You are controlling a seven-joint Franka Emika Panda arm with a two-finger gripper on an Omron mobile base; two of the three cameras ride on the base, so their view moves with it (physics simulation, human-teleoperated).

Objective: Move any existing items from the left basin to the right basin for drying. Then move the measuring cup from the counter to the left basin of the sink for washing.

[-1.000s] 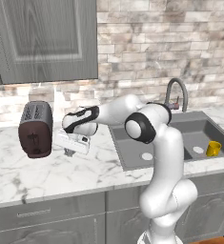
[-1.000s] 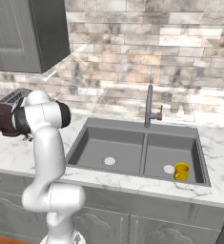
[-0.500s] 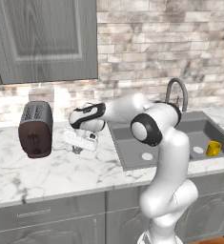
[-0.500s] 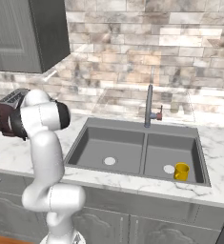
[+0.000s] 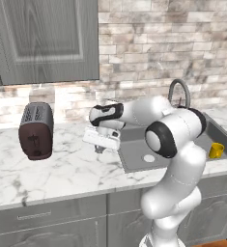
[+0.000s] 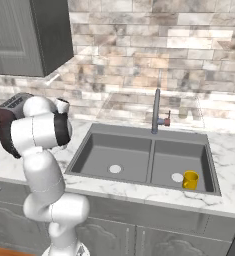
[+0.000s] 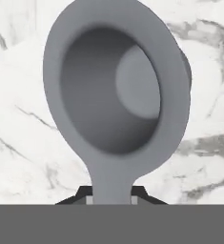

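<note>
From the left base view we see the end effector (image 5: 100, 146) held just above the table (image 5: 62, 169), between the toaster (image 5: 35, 130) and the left edge of the sink (image 5: 139, 152); a small grey shape under it is the measuring cup (image 5: 99, 148), though it is too small here for us to make out its form. The yellow mug (image 5: 216, 150) sits in the right basin (image 5: 221, 140), just right of the arm, and the tap (image 5: 178, 91) curves up behind the elbow. From the right base view we find the left basin (image 6: 114, 155) with only its round drain (image 6: 115, 169) showing, and the mug (image 6: 190, 180) standing upright in the right basin (image 6: 181, 160) just beside that basin's drain. The arm's elbow blocks part of the toaster (image 6: 6, 125) here. In the hand view the measuring cup (image 7: 116, 86) looms large, its open mouth turned toward the camera, and its handle (image 7: 111, 186) runs down between the two dark fingertips (image 7: 144, 193), which pinch it from either side. Veined white marble lies behind the cup.
</note>
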